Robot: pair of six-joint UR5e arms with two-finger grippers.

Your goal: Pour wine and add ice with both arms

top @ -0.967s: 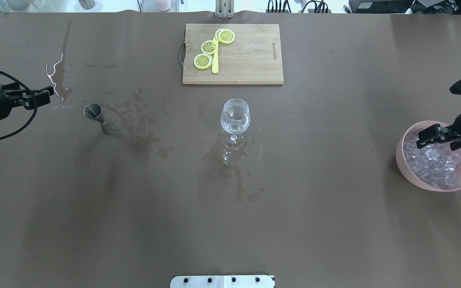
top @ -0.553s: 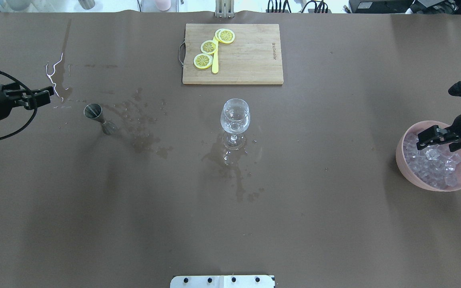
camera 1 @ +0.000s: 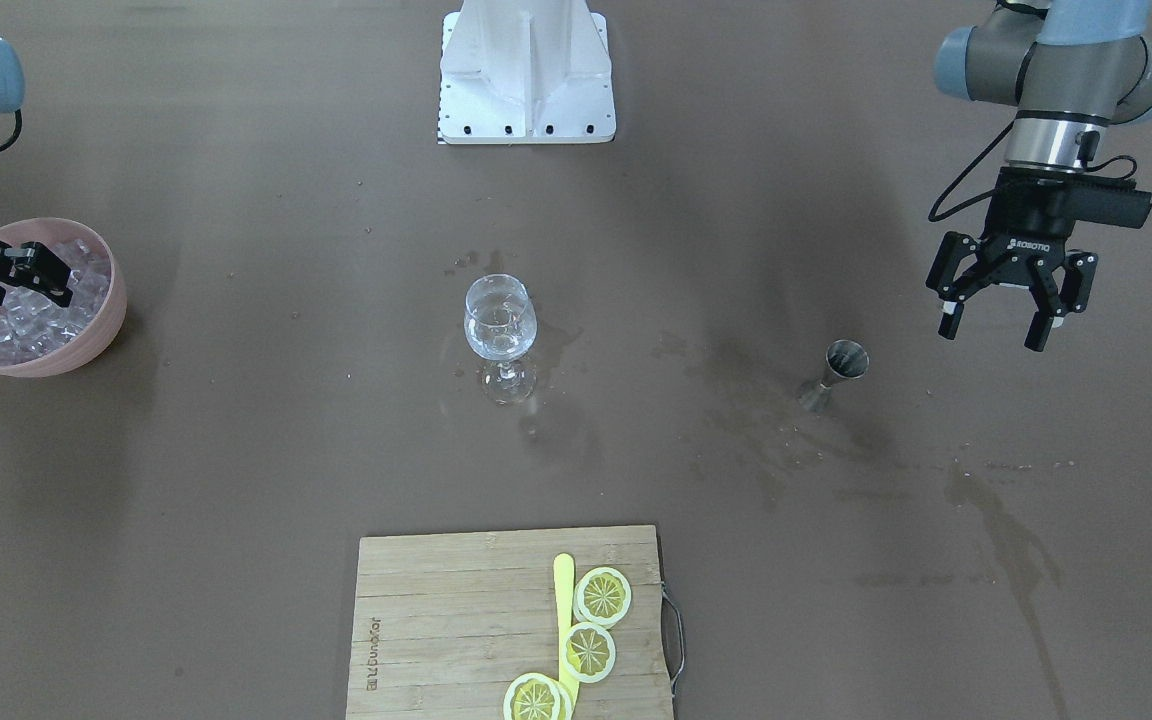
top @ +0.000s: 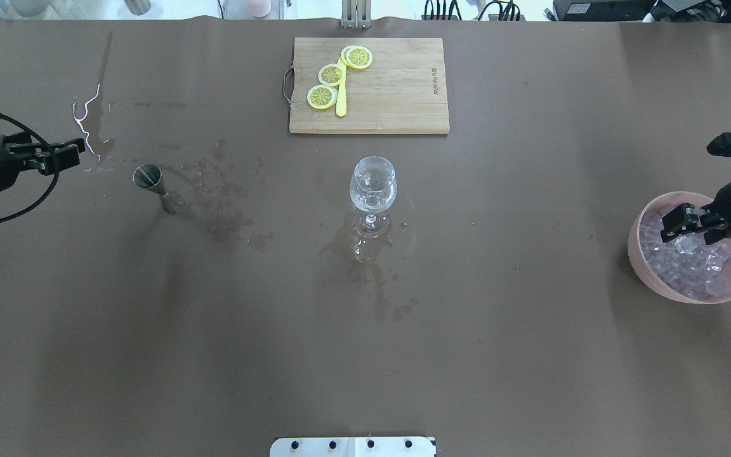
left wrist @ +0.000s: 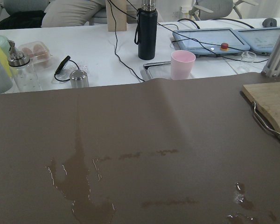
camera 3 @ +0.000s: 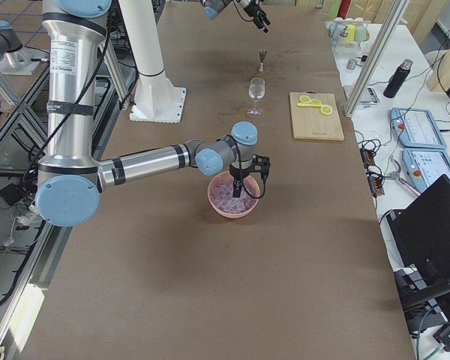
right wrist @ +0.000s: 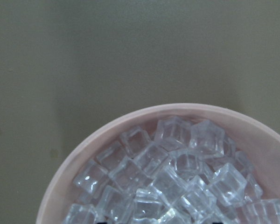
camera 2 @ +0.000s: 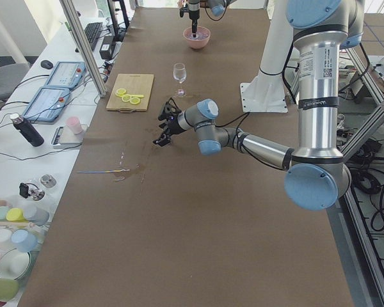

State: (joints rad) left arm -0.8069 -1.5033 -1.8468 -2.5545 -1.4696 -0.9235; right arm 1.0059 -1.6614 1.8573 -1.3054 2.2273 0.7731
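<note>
A stemmed wine glass [top: 372,184] [camera 1: 500,318] stands mid-table, with a little clear wine barely showing in its bowl. A steel jigger [top: 150,178] [camera 1: 841,365] stands upright to its left. My left gripper [top: 77,152] [camera 1: 993,335] hangs open and empty, left of the jigger and apart from it. At the right edge a pink bowl [top: 635,254] [camera 1: 106,320] is heaped with clear ice [top: 689,263] [right wrist: 177,172]. My right gripper [top: 675,223] [camera 1: 44,273] is open just above the ice inside the bowl's rim, nothing visibly between its fingers.
A wooden cutting board [top: 391,95] with lemon slices [top: 330,75] and a yellow knife lies behind the glass. Brownish wet stains [top: 232,222] spread around the jigger and in front of the glass. Cups, a bottle and tablets [left wrist: 200,39] sit beyond the table's far edge.
My right gripper has sunk lower into the bowl toward the ice, shifting slightly down and left in the overhead view. The left arm, glass and jigger have not moved.
</note>
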